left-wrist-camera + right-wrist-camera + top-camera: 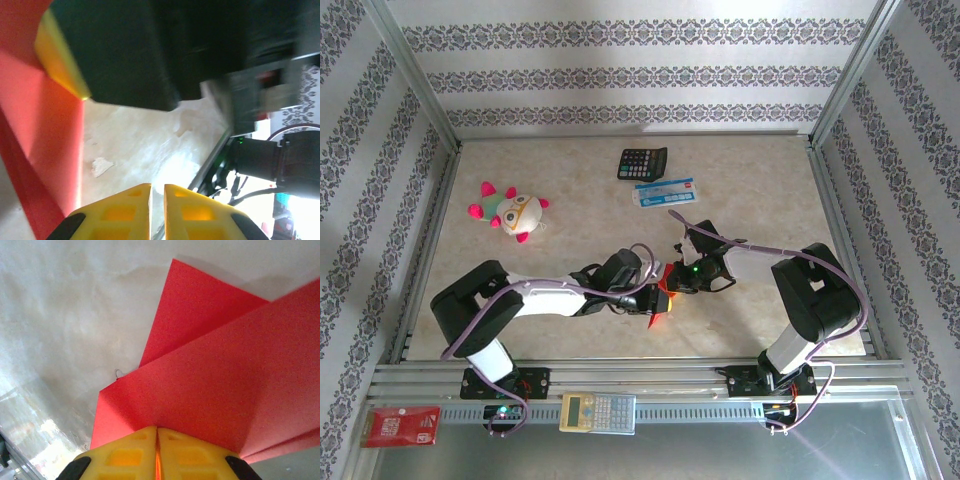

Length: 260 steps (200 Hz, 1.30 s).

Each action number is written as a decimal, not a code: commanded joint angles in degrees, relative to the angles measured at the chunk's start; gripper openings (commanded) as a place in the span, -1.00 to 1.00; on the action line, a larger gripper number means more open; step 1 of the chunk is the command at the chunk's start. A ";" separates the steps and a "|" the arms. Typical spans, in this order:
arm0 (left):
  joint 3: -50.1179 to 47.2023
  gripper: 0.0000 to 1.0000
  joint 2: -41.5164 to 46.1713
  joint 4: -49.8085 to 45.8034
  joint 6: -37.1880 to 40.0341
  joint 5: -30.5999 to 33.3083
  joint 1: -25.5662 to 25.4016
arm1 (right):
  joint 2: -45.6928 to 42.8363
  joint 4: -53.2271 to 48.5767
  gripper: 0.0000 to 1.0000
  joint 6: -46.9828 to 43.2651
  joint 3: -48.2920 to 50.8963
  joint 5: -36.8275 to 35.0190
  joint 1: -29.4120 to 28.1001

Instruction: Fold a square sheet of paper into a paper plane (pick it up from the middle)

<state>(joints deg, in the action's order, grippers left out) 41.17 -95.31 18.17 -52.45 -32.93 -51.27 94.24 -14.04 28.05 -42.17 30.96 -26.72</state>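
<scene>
The square sheet of paper (210, 390) is bright red and creased into overlapping layers, with one pointed flap lying on the table. My right gripper (157, 429) is shut on its near edge, and the paper runs into the slit between the yellow fingers. From above, the red paper (660, 306) shows under both grippers at the table's middle front. My left gripper (157, 186) hovers beside the paper (45, 125), its yellow fingers (125, 210) almost touching with nothing between them. The right gripper's black body (125, 50) fills the space just ahead of it. Left gripper (655, 288) and right gripper (674, 279) meet tip to tip.
A black calculator (642, 162) and a blue-white packet (665, 191) lie at the back middle. A plush toy (510, 210) sits at the left. On the front rail lie a beige calculator (597, 411) and a red printed packet (400, 425). Metal frame rails border the table.
</scene>
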 commanded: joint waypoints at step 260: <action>-1.64 -0.69 -2.25 -7.90 5.65 3.26 2.40 | 2.07 -3.10 -0.72 -1.25 1.04 -4.15 0.62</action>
<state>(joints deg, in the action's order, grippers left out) 39.92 -97.19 13.45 -49.01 -31.18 -49.47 94.24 -14.06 28.05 -42.17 30.94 -26.72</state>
